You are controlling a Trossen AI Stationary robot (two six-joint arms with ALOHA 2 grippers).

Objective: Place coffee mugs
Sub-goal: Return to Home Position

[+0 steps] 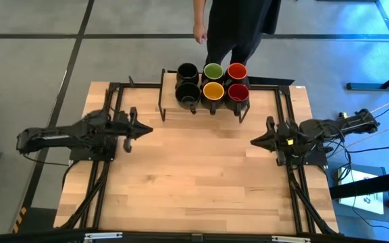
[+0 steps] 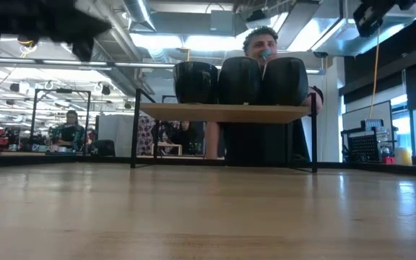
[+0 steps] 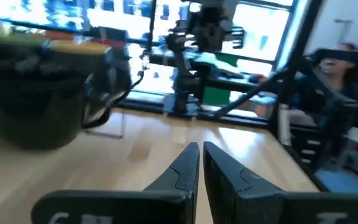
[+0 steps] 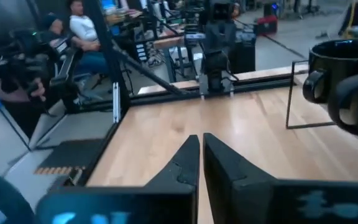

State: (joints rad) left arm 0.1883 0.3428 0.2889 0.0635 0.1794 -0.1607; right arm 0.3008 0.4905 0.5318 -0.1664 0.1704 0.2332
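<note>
coffee mugs [image 1: 213, 82], six on the shelf [image 2: 226, 113]
left tool [image 1: 147, 129], right tool [image 1: 254, 141] pinched closed, empty, parked at opposite bench [image 1: 201, 177] sides

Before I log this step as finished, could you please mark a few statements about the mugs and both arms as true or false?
1. All six mugs stand on the shelf. True.
2. The yellow-lined mug stands at one end of its row. False: it is the middle one, between a black-lined mug and a red-lined mug.
3. The left pincer grips a mug. False: it is shut on nothing, over the bare table.
4. The right pincer is also shut and empty. True.
5. A person stands beyond the shelf. True.
6. One mug lies on the table between the arms. False: none is there.
</note>
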